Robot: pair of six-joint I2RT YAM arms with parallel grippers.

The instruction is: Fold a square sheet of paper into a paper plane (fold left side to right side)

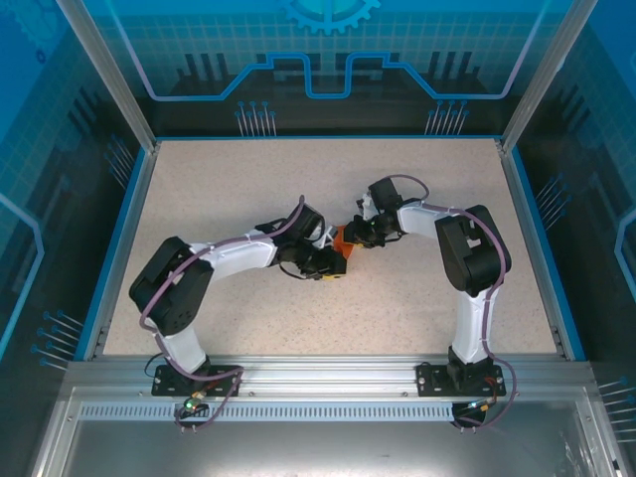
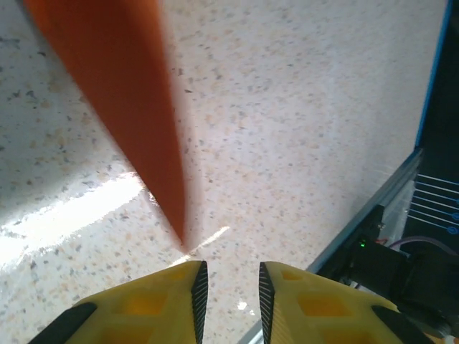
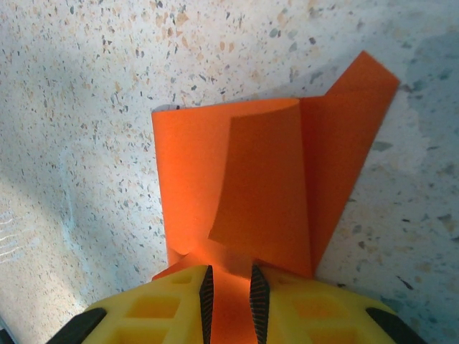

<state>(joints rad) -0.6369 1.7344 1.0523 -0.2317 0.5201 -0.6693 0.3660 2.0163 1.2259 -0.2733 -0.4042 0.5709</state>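
Note:
The orange sheet of paper (image 3: 237,179) lies creased on the speckled table. One flap curls up over its middle and a pointed corner sticks out at the upper right. My right gripper (image 3: 229,271) stands at its near edge with the jaws a narrow gap apart; orange paper shows in the gap and under the fingertips. In the left wrist view the paper (image 2: 129,93) is a blurred narrow wedge ending just ahead of my left gripper (image 2: 229,266), which is open with nothing between its pads. From above, the paper (image 1: 343,237) sits between the left gripper (image 1: 330,266) and the right gripper (image 1: 356,237).
Both arms reach inward and meet at the table's middle. A blue rim (image 1: 537,248) and glass walls bound the tabletop (image 1: 219,189). In the left wrist view a metal rail (image 2: 373,215) runs along the table's edge.

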